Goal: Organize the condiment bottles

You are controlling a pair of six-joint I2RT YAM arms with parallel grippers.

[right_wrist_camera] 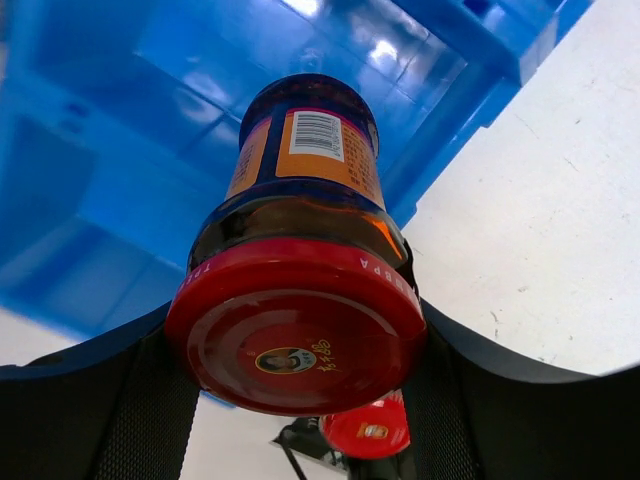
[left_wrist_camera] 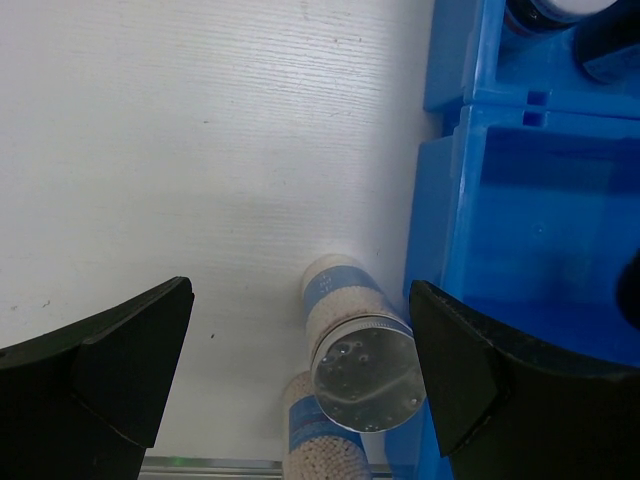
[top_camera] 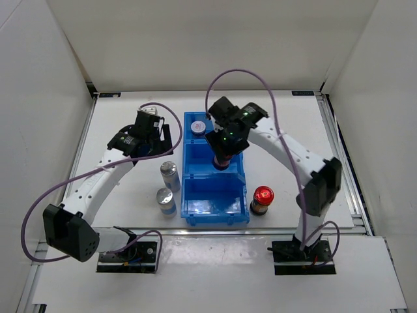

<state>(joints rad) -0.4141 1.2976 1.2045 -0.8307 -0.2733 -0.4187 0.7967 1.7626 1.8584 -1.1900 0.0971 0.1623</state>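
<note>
The left gripper [left_wrist_camera: 300, 300] is spread wide and holds nothing. It hangs over the white counter [left_wrist_camera: 150, 150]. Two silver-cap bottles stand below it, the far one [top_camera: 170, 175] and the near one [top_camera: 166, 201]. They are close together and just beside the left wall of the blue bin [top_camera: 195, 215]. If this gripper comes down on one bottle, a finger could bump the other bottle or hit the bin wall. Then a bottle may fall and roll.

The right gripper [right_wrist_camera: 300, 350] is pinching a dark bottle [right_wrist_camera: 305, 150] just under its red cap. The bottle is upright, in the middle part of the bin. If the gripper lets go too high, the bottle could tip over. If it moves sideways first, the bottle could knock the bin's wall. Another red-cap bottle [top_camera: 262, 199] stands on the counter just right of the bin, near the right arm. The arm could bump it.

I cannot tell if the held bottle touches the bin floor. A grey lid [top_camera: 199, 127] shows in the far part of the bin, but the right gripper covers much of that part. Something white [top_camera: 150, 109] sits behind the left gripper, too small to name. I see only six bottles.
</note>
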